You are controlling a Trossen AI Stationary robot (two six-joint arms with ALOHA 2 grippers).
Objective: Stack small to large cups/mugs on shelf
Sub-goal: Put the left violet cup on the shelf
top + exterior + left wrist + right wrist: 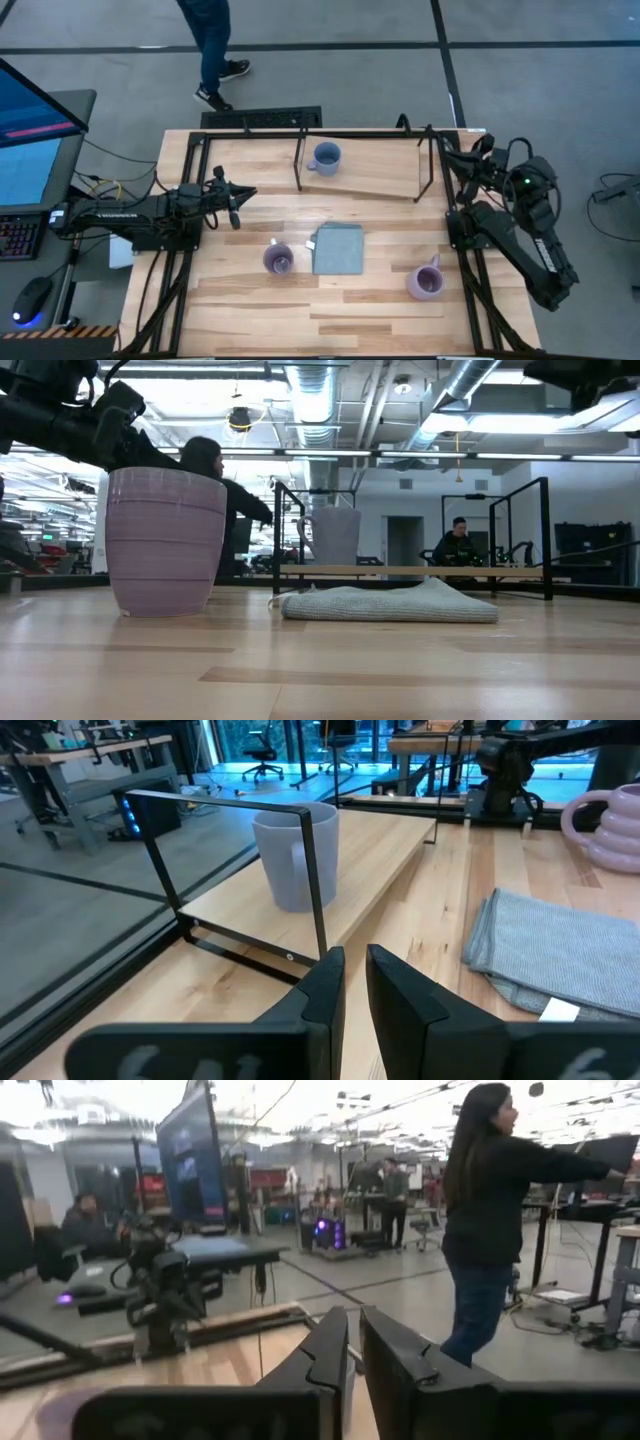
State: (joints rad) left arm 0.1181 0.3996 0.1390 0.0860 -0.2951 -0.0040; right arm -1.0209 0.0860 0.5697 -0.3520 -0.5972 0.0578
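Pale butcher-block tabletop [250, 300] carried all task items. Left end effector [235, 208] hovered over the tabletop's left side with its fingers nearly together and nothing between them; right end effector [350, 1355] was parked at the right rear corner, fingers likewise nearly closed and empty. Nearest the left end effector stood a light purple handled mug [278, 259], just beside a flat grey-blue folded cloth [338, 248]. A second light purple mug [425, 282] stood toward the front right. Small blue handled mug [325, 157] already stood on the light wooden shelf in its black rod frame [390, 175]. The mugs were judged rigid, light, smooth-glazed and breakable; a wall-and-rim pinch opposite the handle appeared safest.
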